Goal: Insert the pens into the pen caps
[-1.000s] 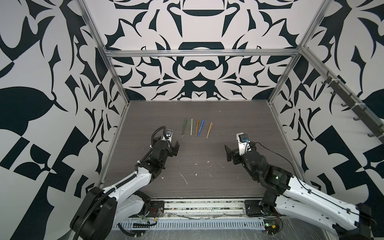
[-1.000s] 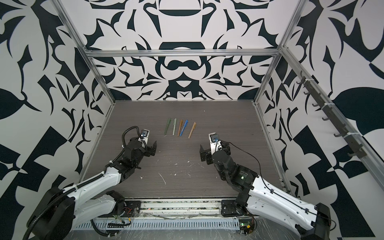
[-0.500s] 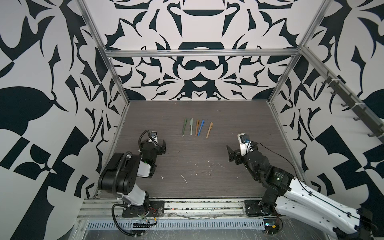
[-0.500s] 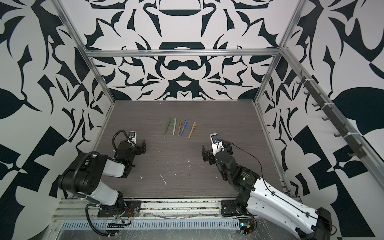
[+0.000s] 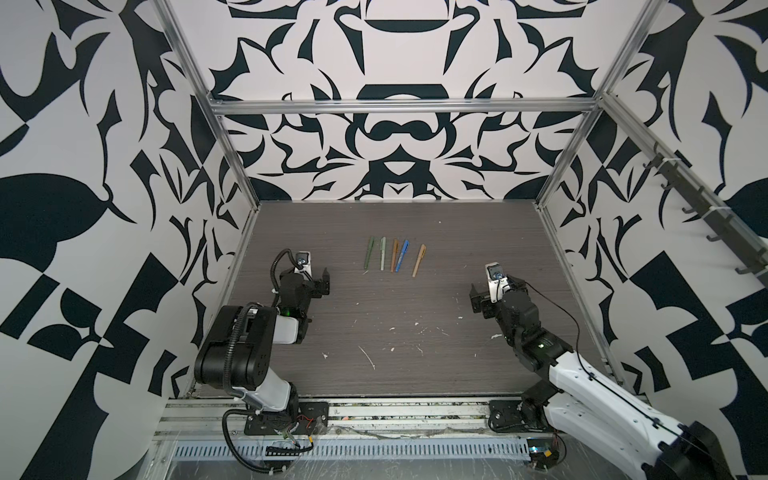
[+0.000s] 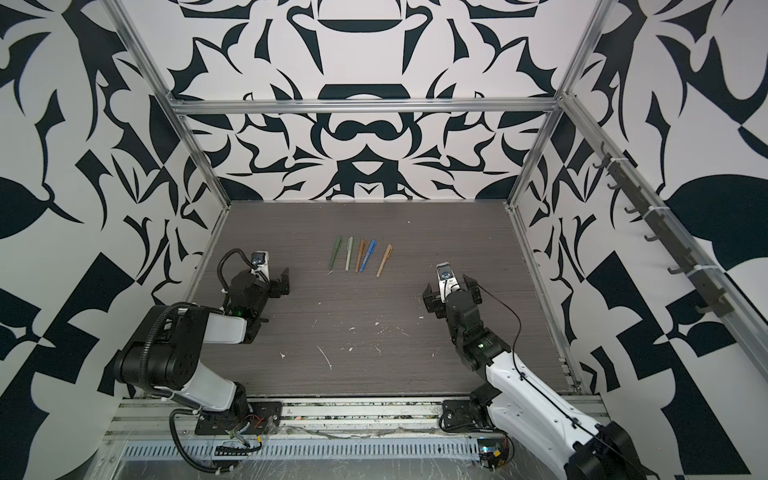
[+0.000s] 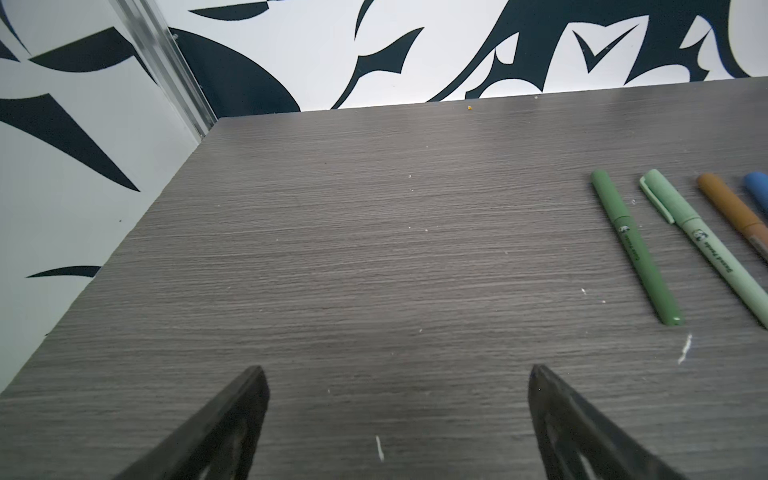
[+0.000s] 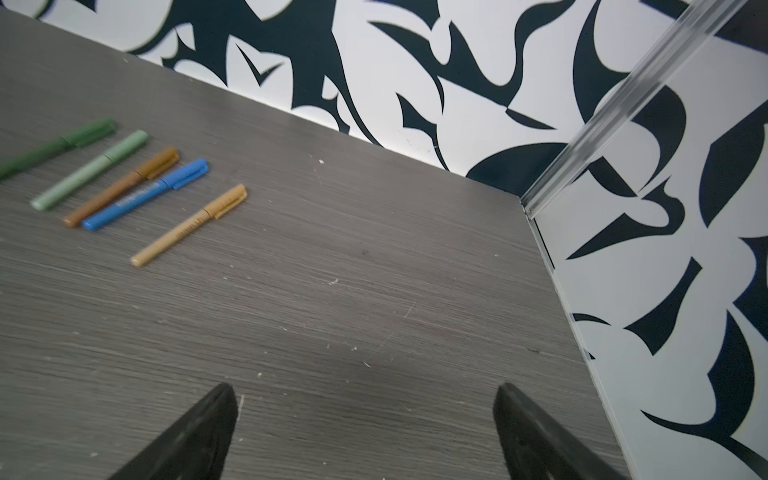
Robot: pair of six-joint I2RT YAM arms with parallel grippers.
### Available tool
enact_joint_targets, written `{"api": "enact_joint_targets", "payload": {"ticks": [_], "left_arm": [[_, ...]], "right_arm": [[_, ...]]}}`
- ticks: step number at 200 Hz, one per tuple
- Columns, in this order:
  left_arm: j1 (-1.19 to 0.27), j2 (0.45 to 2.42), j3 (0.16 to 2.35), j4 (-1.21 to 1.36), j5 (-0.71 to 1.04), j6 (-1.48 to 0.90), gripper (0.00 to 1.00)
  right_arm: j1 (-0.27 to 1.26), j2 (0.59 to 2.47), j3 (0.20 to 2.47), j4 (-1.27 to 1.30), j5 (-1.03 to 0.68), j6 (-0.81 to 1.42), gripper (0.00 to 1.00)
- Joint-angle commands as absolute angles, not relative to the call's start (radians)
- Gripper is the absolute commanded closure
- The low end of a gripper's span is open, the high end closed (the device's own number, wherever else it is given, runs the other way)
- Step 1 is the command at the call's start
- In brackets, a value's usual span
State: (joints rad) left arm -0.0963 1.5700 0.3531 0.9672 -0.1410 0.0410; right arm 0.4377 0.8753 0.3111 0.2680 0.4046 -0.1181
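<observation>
On the table [image 5: 478,232], five capped pens [image 5: 402,255] (white flecks [image 5: 368,357] nearby), left claw [image 7: 397,370], right claw [image 8: 363,386] both spread.

left arm [image 5: 239,345] is seen folded back on itself at lower left in both top views, elbow raised. left gripper [image 5: 318,280] is held wide open and empty, fingers [image 7: 232,415] spread. right arm [image 5: 582,386] is stretched up-frame from the lower right corner. right gripper [image 5: 494,293] is likewise spread wide and empty, pointed toward the upper part of the frame.
</observation>
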Motion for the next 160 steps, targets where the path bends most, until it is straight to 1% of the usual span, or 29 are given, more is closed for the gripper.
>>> {"api": "enact_joint_targets", "payload": {"ticks": [1,13,48,56,67,77,86,93,115,132,160], "left_arm": [[-0.094,1.565,0.353,0.962,-0.122,0.036,0.01],[-0.093,1.566,0.352,0.962,-0.124,0.036,0.01],[-0.094,1.566,0.352,0.963,-0.123,0.035,0.01],[-0.093,1.566,0.352,0.964,-0.122,0.036,0.01],[-0.093,1.565,0.352,0.964,-0.123,0.037,0.01],[-0.094,1.567,0.352,0.963,-0.123,0.036,0.01],[-0.093,1.566,0.352,0.964,-0.122,0.036,0.01],[-0.094,1.565,0.353,0.964,-0.122,0.035,0.01],[-0.094,1.565,0.351,0.962,-0.124,0.035,0.01],[-0.094,1.565,0.353,0.963,-0.124,0.037,0.0],[-0.093,1.565,0.352,0.963,-0.123,0.036,0.01]], "right_arm": [[0.361,1.022,0.241,0.626,0.331,-0.152,0.0],[0.325,1.129,0.205,0.79,0.305,-0.153,0.0],[0.305,1.479,0.154,1.234,0.24,-0.229,0.0],[0.306,1.544,0.137,1.352,0.298,-0.227,0.0],[0.29,1.597,0.118,1.422,0.346,-0.173,0.0],[0.271,1.65,0.145,1.433,0.335,-0.166,0.0],[0.261,1.637,0.155,1.402,0.332,-0.157,0.0],[0.258,1.622,0.166,1.359,0.374,-0.141,0.0],[0.234,1.6,0.241,1.208,0.427,-0.093,0.0],[0.225,1.59,0.295,1.096,0.528,-0.04,0.0],[0.189,1.578,0.325,1.019,0.491,-0.004,0.0]]}}
